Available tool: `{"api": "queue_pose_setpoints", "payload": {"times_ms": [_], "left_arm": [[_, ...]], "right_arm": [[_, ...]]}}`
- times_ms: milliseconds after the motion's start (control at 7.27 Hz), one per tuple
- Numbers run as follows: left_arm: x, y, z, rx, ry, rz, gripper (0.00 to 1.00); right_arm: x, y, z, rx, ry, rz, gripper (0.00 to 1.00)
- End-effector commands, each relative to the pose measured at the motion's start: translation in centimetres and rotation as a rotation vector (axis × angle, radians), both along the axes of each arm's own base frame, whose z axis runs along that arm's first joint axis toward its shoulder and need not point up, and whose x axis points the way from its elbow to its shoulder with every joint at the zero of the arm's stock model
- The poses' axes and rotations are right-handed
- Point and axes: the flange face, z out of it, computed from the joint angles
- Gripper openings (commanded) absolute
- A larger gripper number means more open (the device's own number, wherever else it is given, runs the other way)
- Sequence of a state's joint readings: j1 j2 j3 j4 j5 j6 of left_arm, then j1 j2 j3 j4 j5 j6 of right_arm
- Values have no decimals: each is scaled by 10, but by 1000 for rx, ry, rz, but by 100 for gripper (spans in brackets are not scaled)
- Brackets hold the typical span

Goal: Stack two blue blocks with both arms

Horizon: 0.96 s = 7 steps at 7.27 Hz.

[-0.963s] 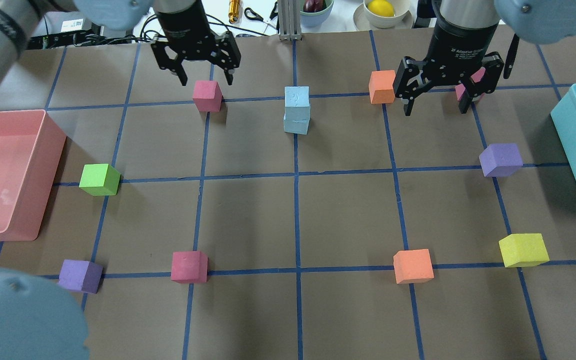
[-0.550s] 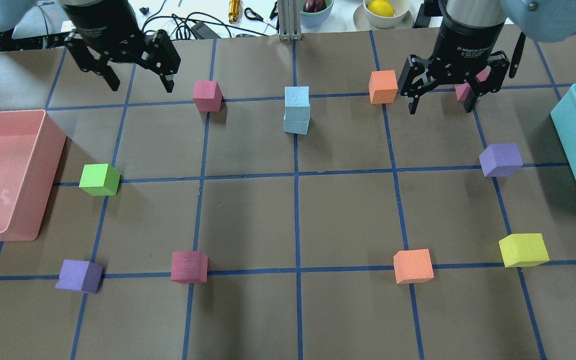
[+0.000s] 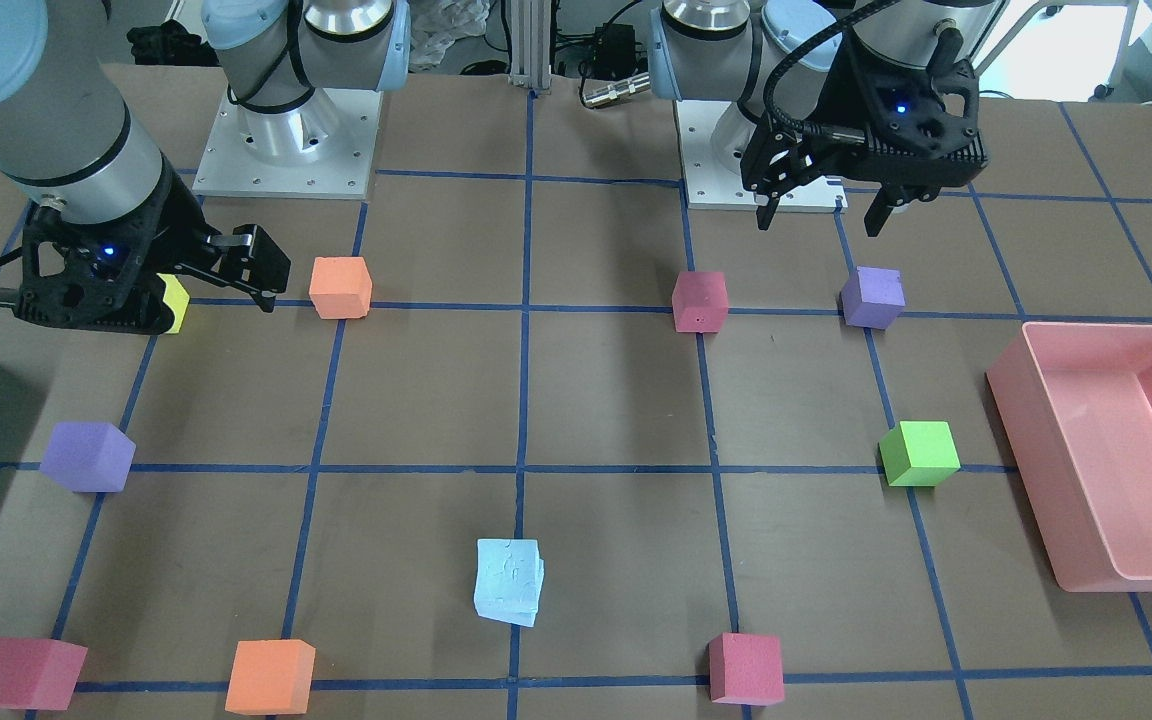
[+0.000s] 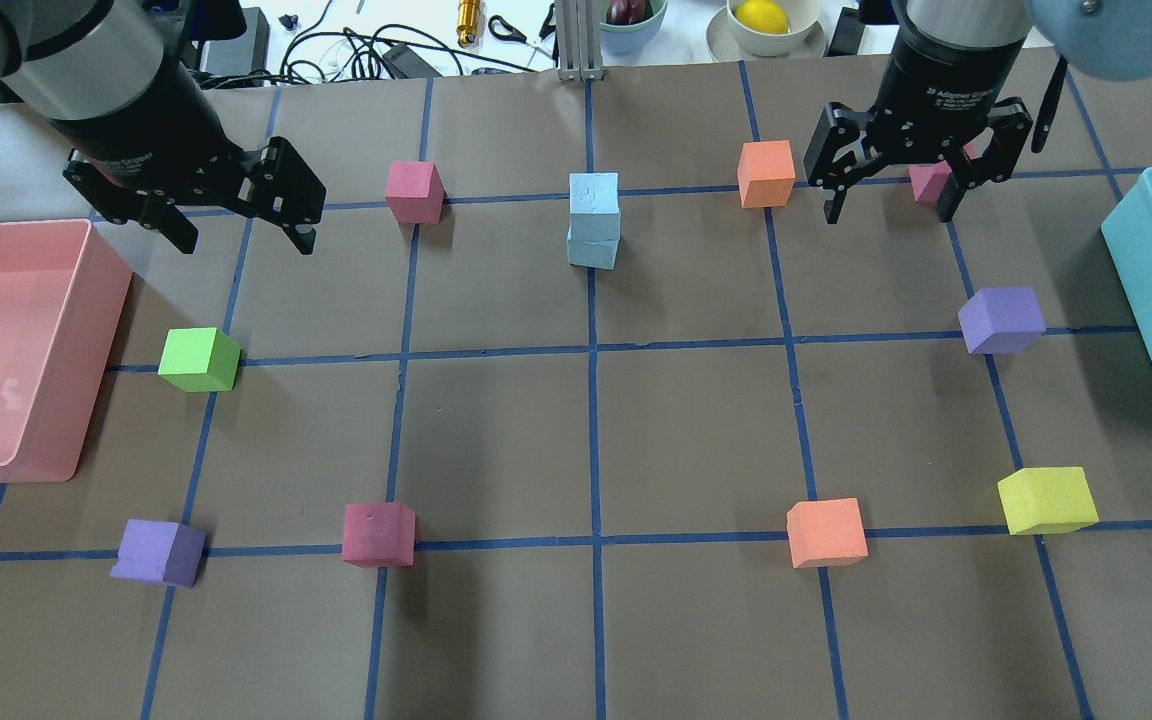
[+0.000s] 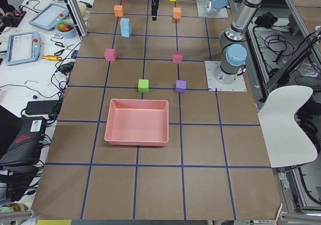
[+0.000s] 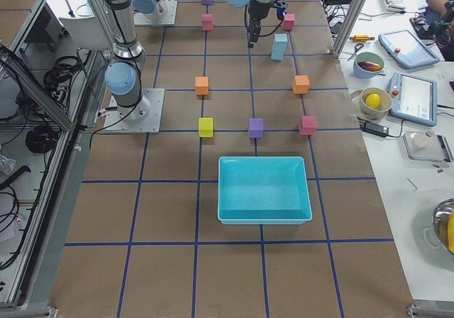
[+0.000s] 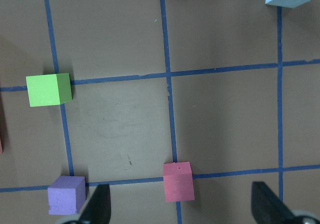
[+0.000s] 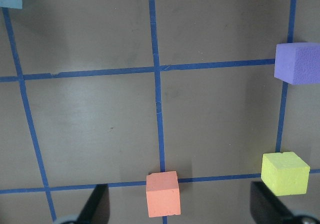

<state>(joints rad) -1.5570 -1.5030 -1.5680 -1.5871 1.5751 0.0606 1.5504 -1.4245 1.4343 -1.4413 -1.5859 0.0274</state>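
Overhead: the two blue blocks stand stacked at upper centre, on the middle tape line, the top cube a touch askew. The left gripper hovers at upper left, jaws spread wide and holding nothing. The right gripper at upper right is just as wide and also empty. Front-facing: the stack sits at lower centre. Side views: it's near the top. Left wrist: a blue corner at top right. Right wrist: blue at top left.
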Motion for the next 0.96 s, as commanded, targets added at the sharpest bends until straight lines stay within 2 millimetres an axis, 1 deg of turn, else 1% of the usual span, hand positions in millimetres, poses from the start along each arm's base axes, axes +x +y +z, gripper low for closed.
{"api": "queue_pose_setpoints", "payload": {"times_ms": [0,138,688,825], "left_arm": [[10,-3,2,-32,15,29,100],[12,-10,10,-85,13,33,100],[11,-13,8,-93,13,39,100],[11,-13,8,-93,11,38,100]], "right_arm": [[3,2,4,-13,2,7,100],[2,0,7,-41,4,7,100],[2,-2,8,-58,6,4,100],[1,-1,2,-46,6,4,100]]}}
